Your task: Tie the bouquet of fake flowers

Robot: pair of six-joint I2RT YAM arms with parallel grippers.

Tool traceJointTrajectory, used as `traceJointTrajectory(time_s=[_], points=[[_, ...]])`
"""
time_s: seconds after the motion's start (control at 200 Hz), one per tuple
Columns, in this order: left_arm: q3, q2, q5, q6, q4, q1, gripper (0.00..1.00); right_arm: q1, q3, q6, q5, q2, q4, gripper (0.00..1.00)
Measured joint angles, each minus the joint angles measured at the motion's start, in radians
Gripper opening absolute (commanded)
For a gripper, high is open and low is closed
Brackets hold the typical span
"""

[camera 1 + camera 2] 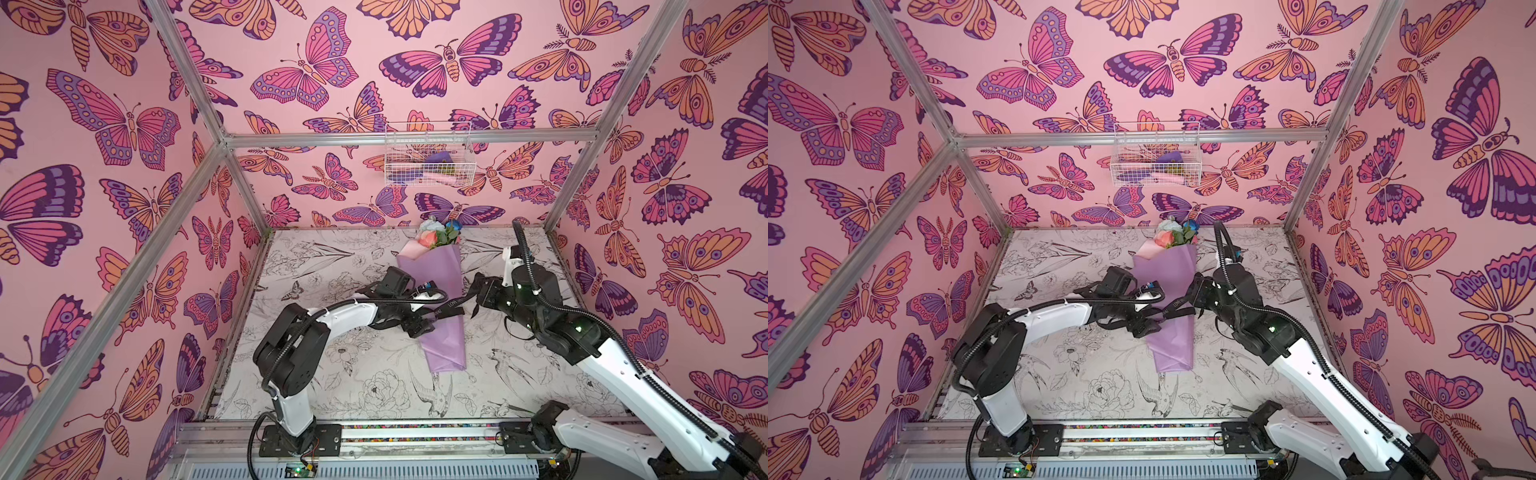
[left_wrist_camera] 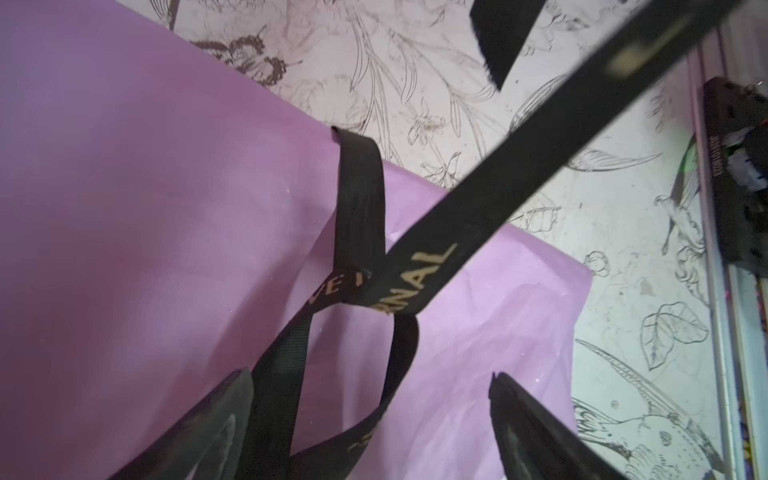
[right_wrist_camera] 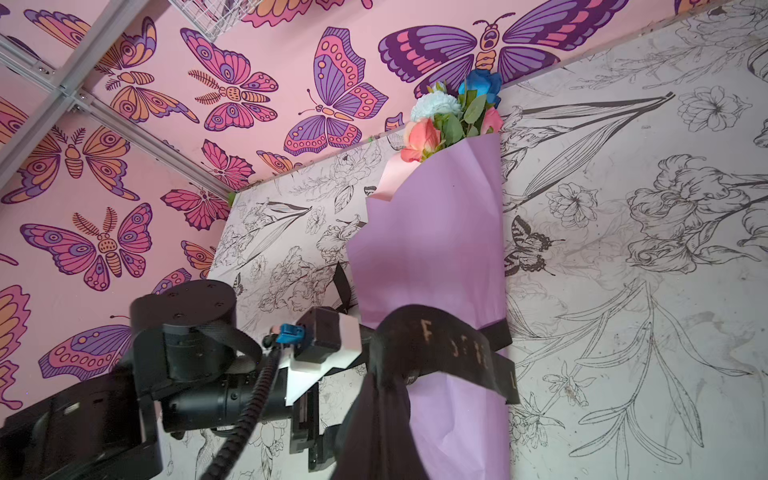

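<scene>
- Nearest the arm bases, the narrow tail of the bouquet of fake flowers [image 1: 446, 353] lies flat on the table [image 1: 357, 386], which is printed with line-drawn flowers and birds. The bouquet is a cone of lilac paper, and its stems are hidden inside.
- Just beyond the tail, the left gripper [image 1: 417, 328] hangs over the left edge of the cone's waist with its jaws spread wide. In the left wrist view its fingers [image 2: 528, 424] stand well apart, with lilac paper and slack ribbon loops between them and nothing pinched.
- At that waist a black ribbon [image 2: 419, 270] with gold lettering crosses the paper in a loose knot. One strand runs taut from the knot toward the right side.
- The right gripper [image 1: 473, 293] sits just right of the cone, slightly farther back than the left one. It is clamped on that taut strand, and the bouquet itself is not in its grip.
- The cone therefore lies between the two grippers. Its long axis runs away from the bases and leans a little left at the far end.
- Farther on, the paper widens to an open mouth, with a paler pink inner sheet at its left lip.
- At the far end, close to the back wall [image 1: 374, 199], the blooms [image 3: 432, 106] spill out among green leaves: peach-pink, pale blue-white and one deep blue.
- Above them a white wire basket [image 1: 428, 176] hangs on that wall; what it holds is too small to tell.
</scene>
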Motion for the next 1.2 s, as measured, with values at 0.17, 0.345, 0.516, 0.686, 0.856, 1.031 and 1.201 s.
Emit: traceJointTrajectory(time_s=[0.17, 0.345, 0.516, 0.686, 0.856, 1.031, 1.201], points=[[0.019, 0.039, -0.069, 0.0, 0.008, -0.009, 0.87, 0.0, 0.003, 0.001, -0.018, 0.006, 0.007, 0.0], [0.068, 0.085, -0.109, -0.008, 0.023, -0.01, 0.77, -0.005, 0.003, 0.008, -0.051, 0.016, 0.022, 0.0], [0.093, 0.119, -0.126, -0.015, 0.039, -0.01, 0.72, -0.005, 0.003, 0.026, -0.079, 0.016, 0.034, 0.0], [0.111, 0.154, -0.126, -0.031, 0.037, -0.009, 0.52, -0.005, 0.001, 0.034, -0.099, 0.016, 0.05, 0.0], [0.132, 0.172, -0.108, -0.06, 0.037, 0.0, 0.28, -0.013, -0.027, 0.053, -0.115, 0.016, 0.077, 0.0], [0.135, 0.172, -0.089, -0.107, 0.034, 0.013, 0.14, -0.018, -0.102, 0.084, -0.159, -0.008, 0.134, 0.0], [0.135, 0.171, -0.058, -0.171, 0.04, 0.019, 0.07, -0.018, -0.176, 0.137, -0.217, -0.024, 0.216, 0.0]])
